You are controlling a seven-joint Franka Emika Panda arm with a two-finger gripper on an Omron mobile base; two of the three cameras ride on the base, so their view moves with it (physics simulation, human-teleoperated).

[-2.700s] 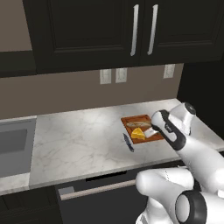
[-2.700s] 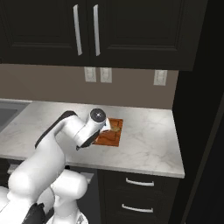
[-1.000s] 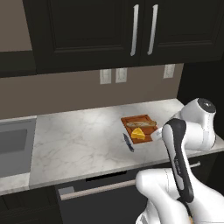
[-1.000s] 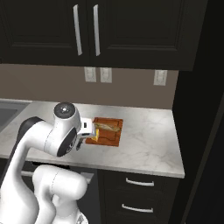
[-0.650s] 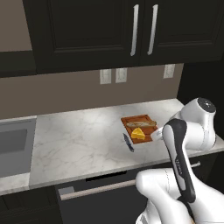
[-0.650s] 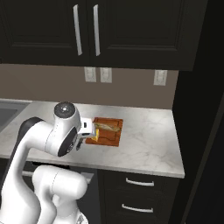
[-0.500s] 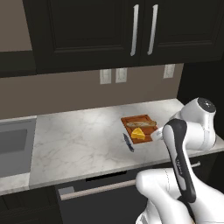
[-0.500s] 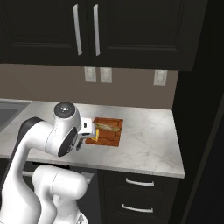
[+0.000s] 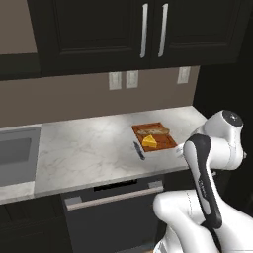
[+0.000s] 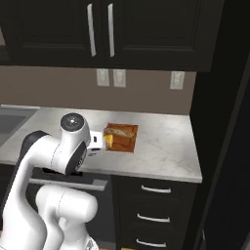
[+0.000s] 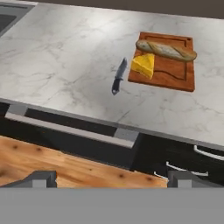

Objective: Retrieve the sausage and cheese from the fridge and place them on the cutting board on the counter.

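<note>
Gripper (image 11: 111, 177) has pulled back from the cutting board (image 11: 173, 72), jaws wide and empty; the cheese (image 11: 143, 65) lies on it beside a tan loaf (image 11: 166, 49). Sausage retrieval likely remains.

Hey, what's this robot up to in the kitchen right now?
It's stocking a cutting board on the marble counter. A yellow cheese wedge already sits on the board beside a pale tan loaf-like piece, and a dark knife lies on the counter just off the board. The claw is open and empty, pulled back in front of the counter.
</note>
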